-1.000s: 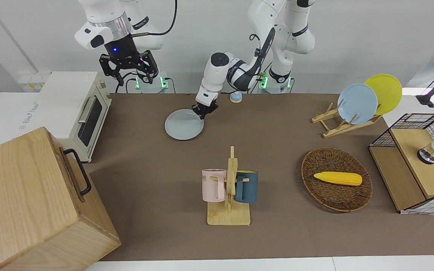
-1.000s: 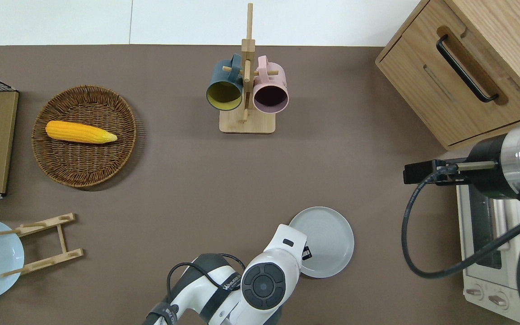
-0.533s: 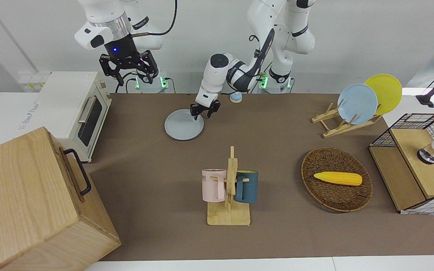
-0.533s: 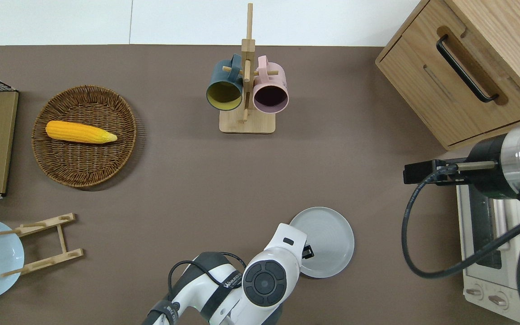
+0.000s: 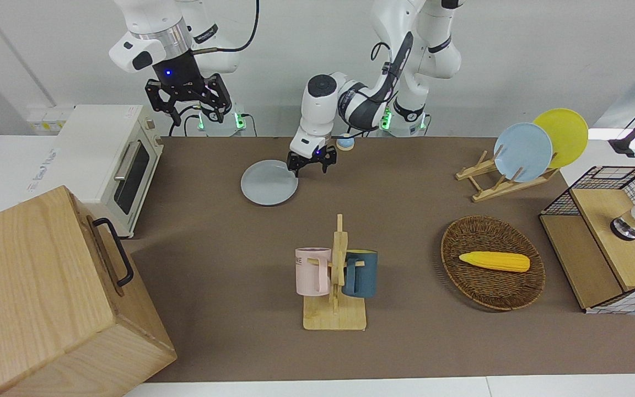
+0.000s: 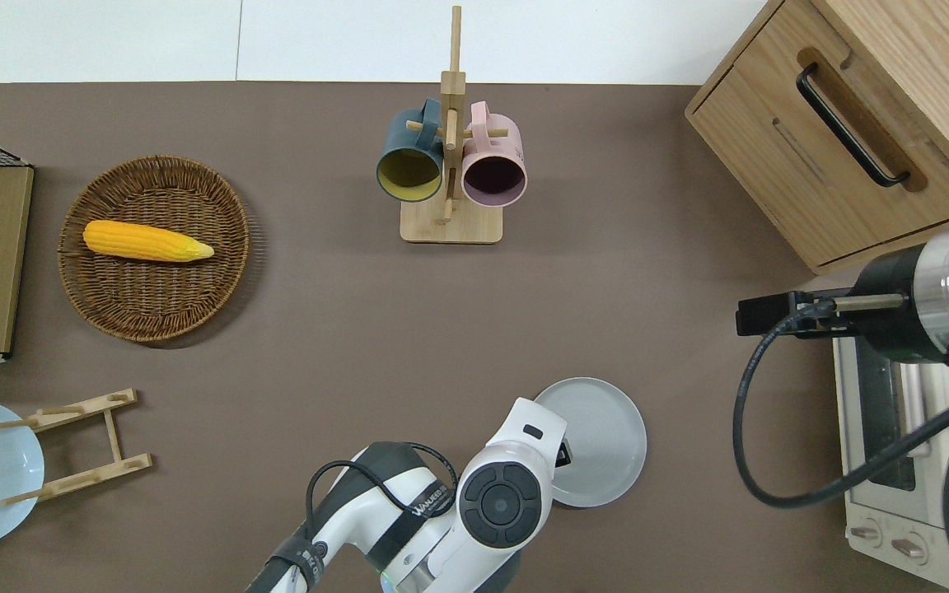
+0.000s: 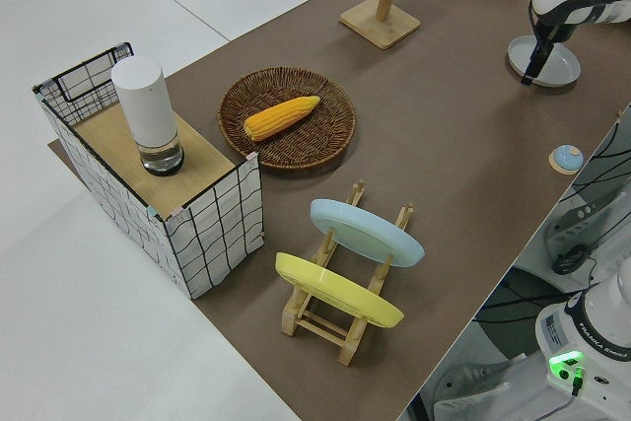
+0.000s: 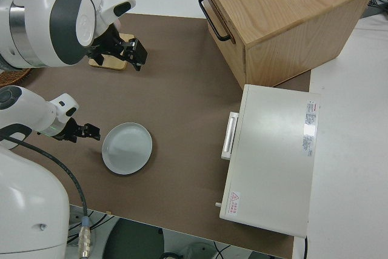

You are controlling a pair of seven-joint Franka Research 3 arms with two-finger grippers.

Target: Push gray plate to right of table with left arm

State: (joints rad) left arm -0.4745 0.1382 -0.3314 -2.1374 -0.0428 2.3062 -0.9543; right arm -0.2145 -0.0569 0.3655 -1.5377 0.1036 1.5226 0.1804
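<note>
The gray plate [image 5: 269,183] lies flat on the brown table [image 5: 405,220], nearer to the robots than the mug rack; it also shows in the overhead view [image 6: 602,436], the left side view [image 7: 554,61] and the right side view [image 8: 127,148]. My left gripper [image 5: 311,164] is open and empty. It hovers low at the plate's rim on the side toward the left arm's end, just off the plate [image 8: 90,130]. In the overhead view the wrist hides most of it [image 6: 561,453]. My right gripper [image 5: 188,103] is parked, open and empty.
A white toaster oven [image 5: 108,160] and a wooden cabinet [image 5: 47,298] stand at the right arm's end. A mug rack [image 5: 335,275] stands mid-table. A wicker basket [image 5: 477,292] with corn, a plate rack [image 5: 494,184] and a small blue knob [image 5: 345,142] lie toward the left arm's end.
My left gripper has come off the plate's rim and shifted toward the left arm's end, with its fingers spread. The plate has stayed in place. The right arm has not moved.
</note>
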